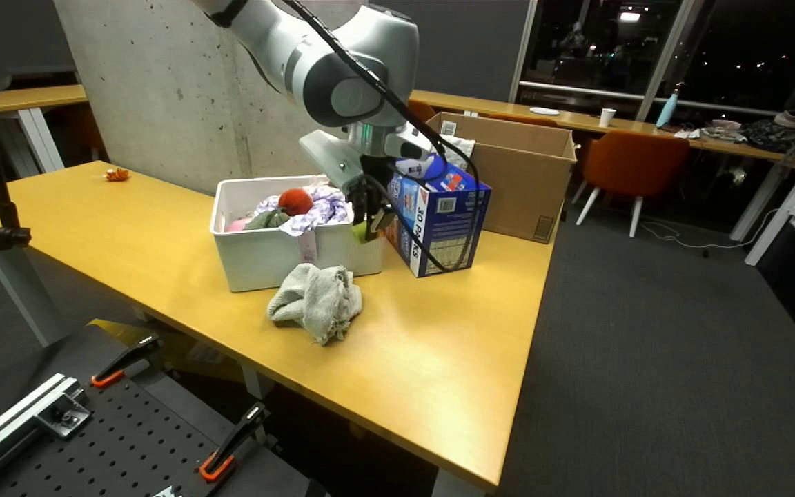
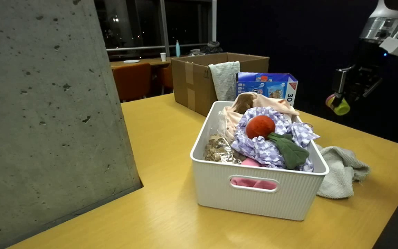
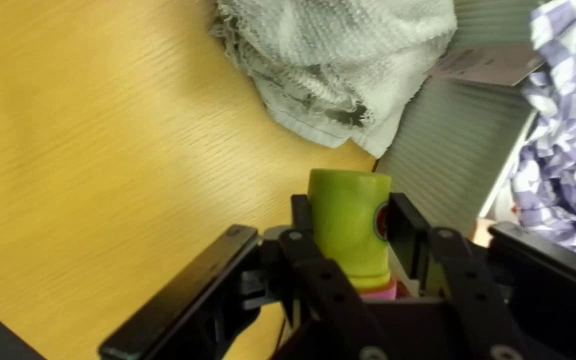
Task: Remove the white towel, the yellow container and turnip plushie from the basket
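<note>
Two out, one to go

The white towel (image 1: 318,300) lies on the surface (image 2: 164,221) beside the basket (image 2: 249,204). The pincer (image 3: 349,212) pinches the yellow container (image 2: 342,108) outside it — not yet set down. Left inside — apparently the turnip plushie (image 2: 260,126).

wrist view looks down, while both exterior views share the basket (image 2: 256,203).

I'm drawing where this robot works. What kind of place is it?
Maybe an office or a lab: in an exterior view, an orange chair stands at a long desk, and there's a black perforated board with clamps at its edge.
</note>
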You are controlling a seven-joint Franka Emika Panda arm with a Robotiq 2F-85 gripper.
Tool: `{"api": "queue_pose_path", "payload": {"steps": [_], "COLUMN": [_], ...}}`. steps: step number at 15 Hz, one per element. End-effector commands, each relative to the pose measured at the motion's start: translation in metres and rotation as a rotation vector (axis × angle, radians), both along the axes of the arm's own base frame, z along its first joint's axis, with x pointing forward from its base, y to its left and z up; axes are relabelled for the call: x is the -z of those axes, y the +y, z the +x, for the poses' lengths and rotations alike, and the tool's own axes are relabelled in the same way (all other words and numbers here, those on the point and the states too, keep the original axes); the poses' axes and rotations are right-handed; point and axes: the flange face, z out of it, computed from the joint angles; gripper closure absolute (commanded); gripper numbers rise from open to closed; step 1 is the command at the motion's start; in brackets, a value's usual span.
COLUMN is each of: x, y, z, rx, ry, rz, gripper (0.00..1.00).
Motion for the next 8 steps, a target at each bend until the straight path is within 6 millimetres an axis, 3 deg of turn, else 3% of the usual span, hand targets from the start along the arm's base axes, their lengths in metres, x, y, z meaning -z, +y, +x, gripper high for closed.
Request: {"api": "queue_pose_path", "payload": {"steps": [1,5,8], "x": [0.018,0.060,0.096], "y": [-0.035,-0.045,-0.042], "z": [0.014,0.039,0.065], "rx": [0.017,0.023,0.013], "ry": [-0.014,0.023,0.047], "rz": [0.008,0.006,0.006], "gripper": [0.83,0.83,0.83]}}
